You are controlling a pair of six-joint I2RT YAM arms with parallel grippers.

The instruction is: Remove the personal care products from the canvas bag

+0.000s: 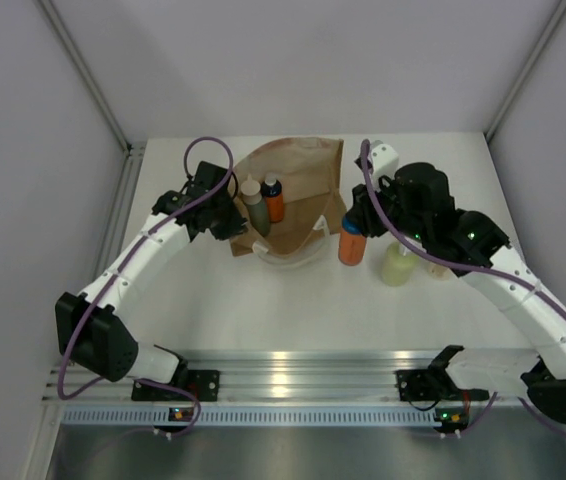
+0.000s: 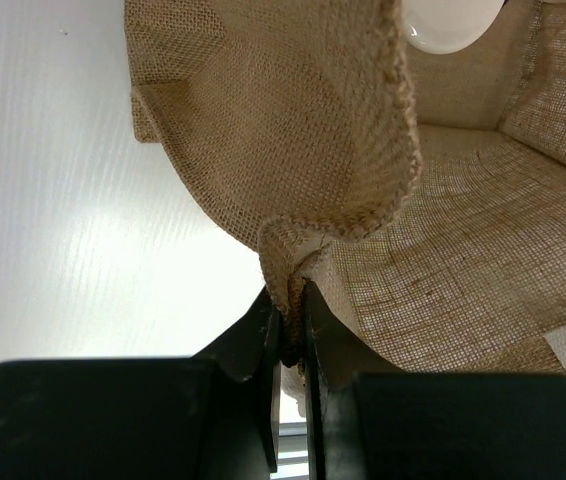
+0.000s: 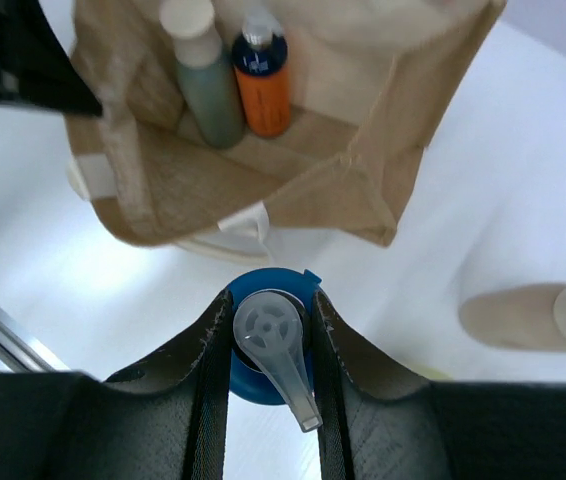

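Count on inspection: one canvas bag [image 1: 298,170]. Five bottles: left orange bottle [image 1: 274,203], right orange bottle [image 1: 351,248], grey-green bottle [image 1: 256,212], yellow-green bottle [image 1: 398,266], tan bottle [image 3: 518,316].

Left arm [image 1: 153,245] stretched forward, left fingers [image 2: 248,340] pinched together; right arm [image 1: 508,272] bent inward, right fingers [image 3: 208,360] clamped close.

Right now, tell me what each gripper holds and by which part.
The left gripper pinches the canvas bag by its rim. The right gripper clamps an orange bottle by its blue cap.

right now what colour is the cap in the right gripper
Blue cap, clearest in the right wrist view.
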